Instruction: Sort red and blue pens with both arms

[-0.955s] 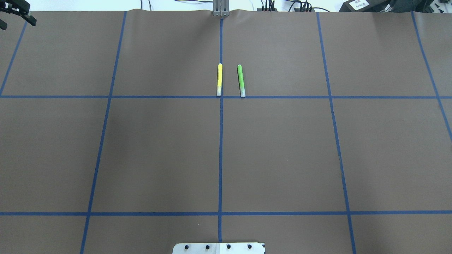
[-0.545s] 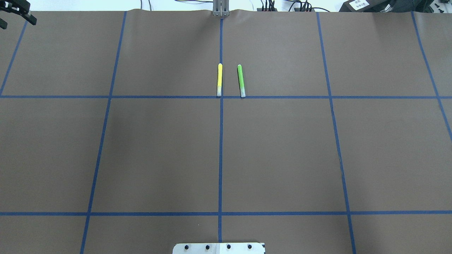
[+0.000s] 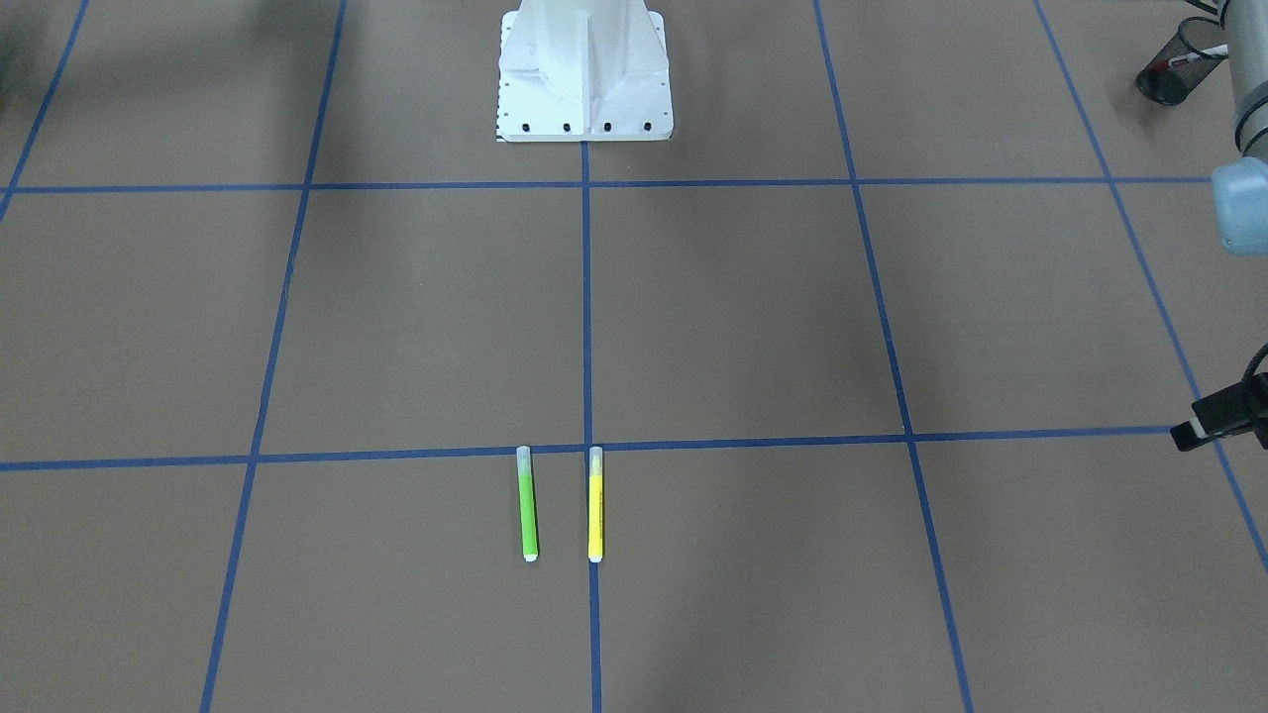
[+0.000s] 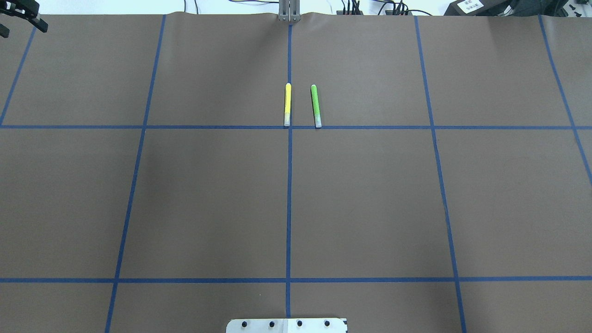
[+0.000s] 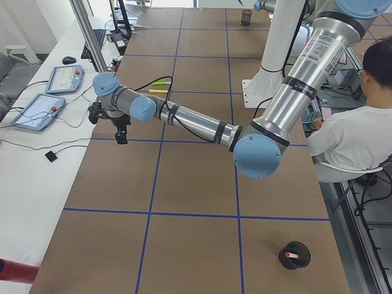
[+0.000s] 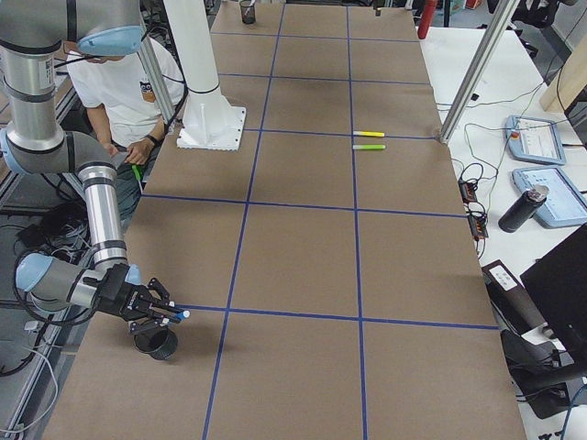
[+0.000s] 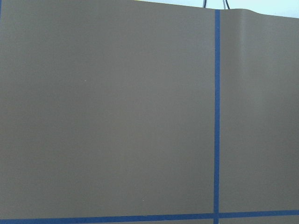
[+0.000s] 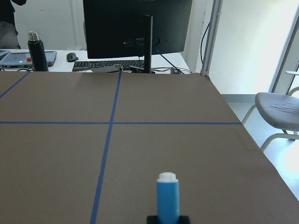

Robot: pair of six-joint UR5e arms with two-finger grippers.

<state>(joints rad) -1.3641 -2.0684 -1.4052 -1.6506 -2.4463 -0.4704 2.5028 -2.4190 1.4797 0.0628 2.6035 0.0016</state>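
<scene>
Blue lines (image 4: 289, 199) cross the brown worktop (image 4: 208, 199). Right end effector (image 6: 165, 313) grips the blue pen (image 8: 167, 198); left end effector (image 5: 121, 135), open and empty.

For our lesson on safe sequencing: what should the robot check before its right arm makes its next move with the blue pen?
1. Blue pen gripped in right tool: ok.
2. Pen lined up over black cup: cannot tell.
3. Red pen inside the other cup: ok.
4. Left tool well away from right tool: ok.
5. Green marker and yellow marker out of the path: ok.
</scene>
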